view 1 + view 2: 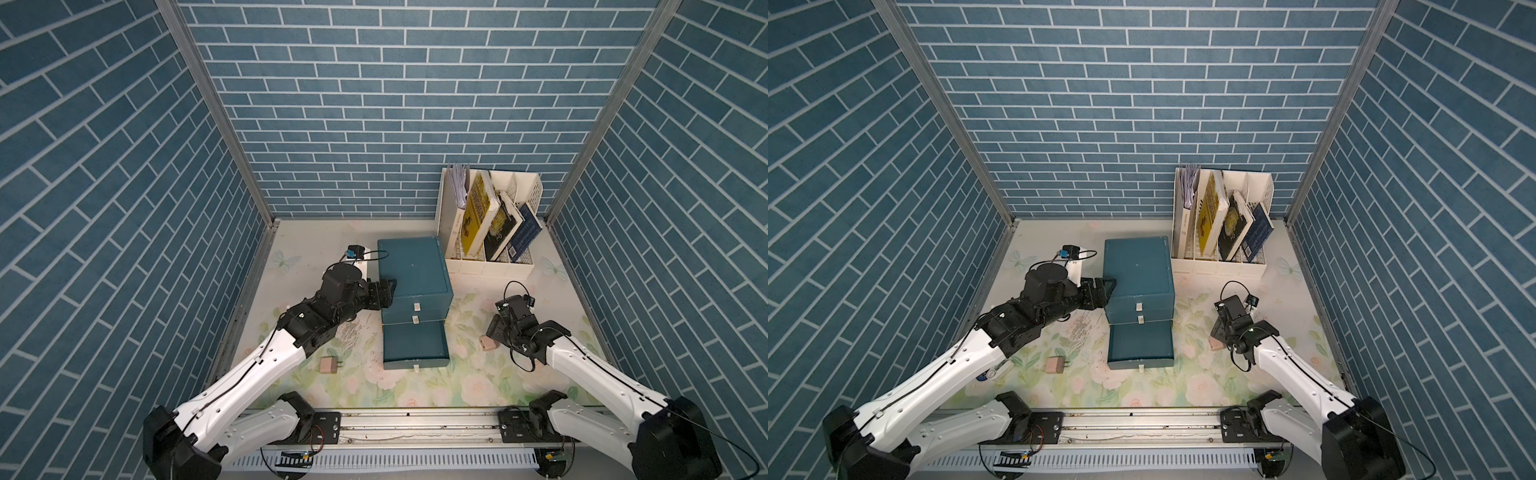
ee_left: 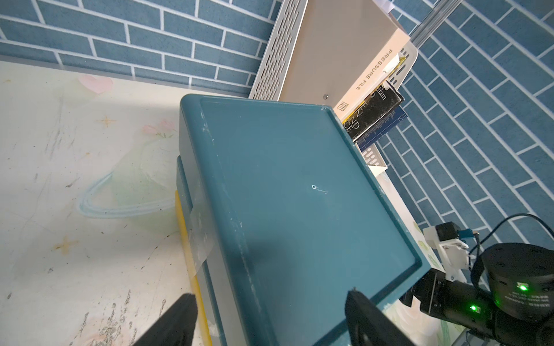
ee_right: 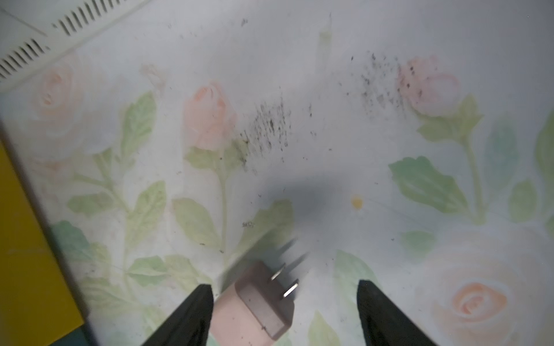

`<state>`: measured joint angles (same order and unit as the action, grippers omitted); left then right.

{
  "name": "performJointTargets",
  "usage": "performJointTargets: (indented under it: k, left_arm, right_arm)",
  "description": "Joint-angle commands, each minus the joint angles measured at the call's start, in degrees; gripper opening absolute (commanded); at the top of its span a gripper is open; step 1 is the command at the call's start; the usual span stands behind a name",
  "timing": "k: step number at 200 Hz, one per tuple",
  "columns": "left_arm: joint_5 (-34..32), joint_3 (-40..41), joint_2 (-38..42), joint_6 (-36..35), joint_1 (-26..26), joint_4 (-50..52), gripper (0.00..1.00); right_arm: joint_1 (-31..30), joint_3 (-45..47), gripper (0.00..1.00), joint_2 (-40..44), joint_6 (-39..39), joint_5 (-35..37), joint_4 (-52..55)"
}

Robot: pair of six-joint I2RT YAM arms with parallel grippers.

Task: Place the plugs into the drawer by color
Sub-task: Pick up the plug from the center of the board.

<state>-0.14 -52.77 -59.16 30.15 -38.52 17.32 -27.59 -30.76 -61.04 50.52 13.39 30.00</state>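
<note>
The dark teal drawer [image 1: 413, 270] [image 1: 1138, 270] stands mid-table, its bottom tray [image 1: 415, 345] pulled out toward the front. My left gripper [image 1: 388, 291] [image 2: 271, 320] is open at the chest's upper left edge, and the teal top [image 2: 299, 185] lies between its fingers. One dusty pink plug [image 1: 330, 365] [image 1: 1057, 365] lies on the mat left of the open tray. Another pink plug [image 1: 488, 343] [image 3: 257, 302] lies on the mat between the open fingers of my right gripper [image 1: 494, 328] [image 3: 284, 305]. It is close to one finger, with its prongs pointing away from the wrist.
A white slatted book rack [image 1: 490, 220] with several books stands at the back right, almost touching the chest. A yellow strip [image 2: 192, 269] shows under the chest's side. Blue brick walls close in three sides, and a metal rail [image 1: 415, 424] runs along the front.
</note>
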Motion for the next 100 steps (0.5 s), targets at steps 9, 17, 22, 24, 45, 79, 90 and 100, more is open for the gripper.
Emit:
performJointTargets:
  k: [9,17,22,24,45,79,90,100]
  left_arm:
    - [-0.99,0.91,-0.87,-0.47,0.29,0.7,0.85]
    - [-1.25,1.0,-1.19,-0.7,0.36,0.87,0.85]
    - [-1.41,1.13,-1.3,-0.68,0.37,0.91,0.85]
    - [-1.54,1.13,-1.24,-0.7,0.33,0.93,0.85]
    - [-1.96,1.94,-1.17,-0.62,0.47,0.55,0.86]
    - [-1.88,2.76,-1.25,-0.01,0.6,-0.43,0.86]
    - [-1.88,2.85,-1.38,0.33,0.59,-0.61,0.86]
    - [-1.87,3.01,-1.44,0.43,0.64,-0.79,0.86]
  right_arm:
    - [0.34,1.73,0.7,-2.75,-4.2,-4.76,-6.4]
    - [0.26,2.36,0.69,-2.94,-4.61,-6.51,-7.87]
    - [0.18,2.71,0.69,-3.08,-4.81,-7.37,-8.55]
    - [0.17,2.83,0.69,-3.05,-4.93,-7.51,-8.73]
    - [-0.39,3.56,0.7,-2.71,-5.0,-7.27,-8.31]
    - [-3.22,4.07,0.73,-1.68,-3.92,-6.71,-7.27]
    - [-4.55,3.99,0.73,-2.12,-3.22,-5.85,-6.74]
    - [-5.17,4.13,0.69,-2.8,-2.82,-5.31,-6.71]
